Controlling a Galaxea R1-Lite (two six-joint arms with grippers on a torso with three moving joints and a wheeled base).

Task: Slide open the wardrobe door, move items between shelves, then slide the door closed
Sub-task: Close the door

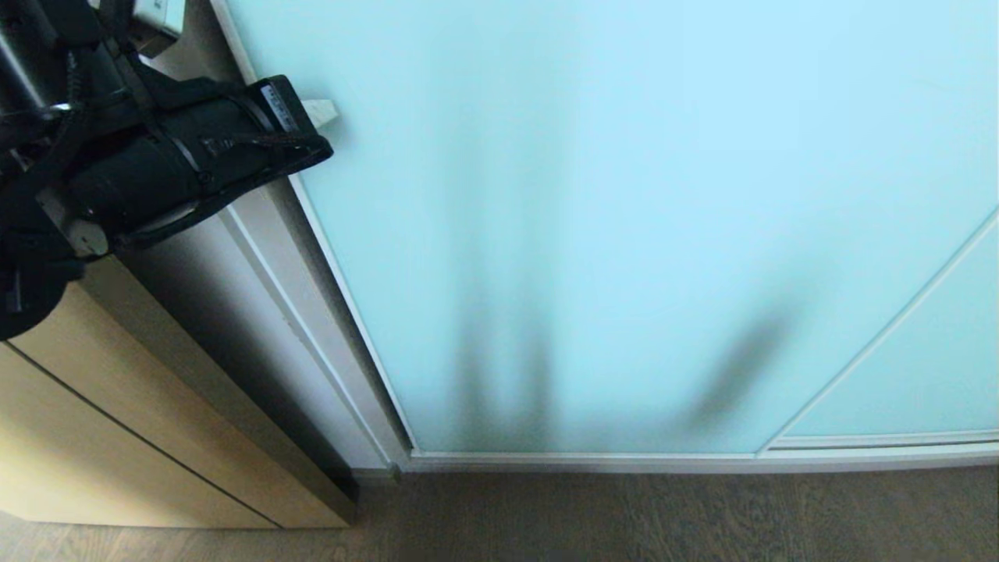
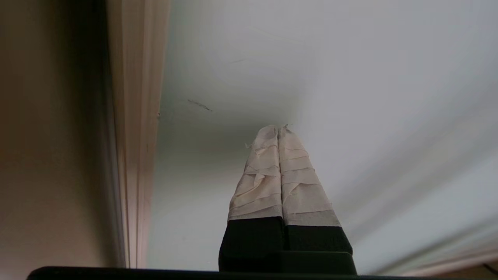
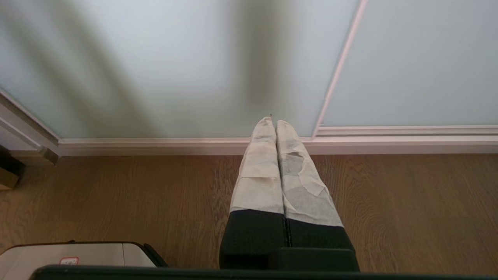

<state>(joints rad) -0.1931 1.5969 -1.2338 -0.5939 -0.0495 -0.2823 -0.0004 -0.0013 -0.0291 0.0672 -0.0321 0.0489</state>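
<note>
The sliding wardrobe door is a frosted pale aqua glass panel that fills the head view, and it stands closed. My left gripper reaches in from the upper left, shut and holding nothing. In the left wrist view its taped fingertips are pressed together right at the glass, a little way from the door's vertical frame edge. I cannot tell whether they touch the glass. My right gripper is shut and empty, hanging low over the floor and pointing at the door's bottom rail. The items and shelves are hidden behind the door.
A light wooden cabinet stands just left of the wardrobe frame. A second glass panel overlaps at the lower right. Wood-look floor runs along the bottom rail. Part of my base shows below the right gripper.
</note>
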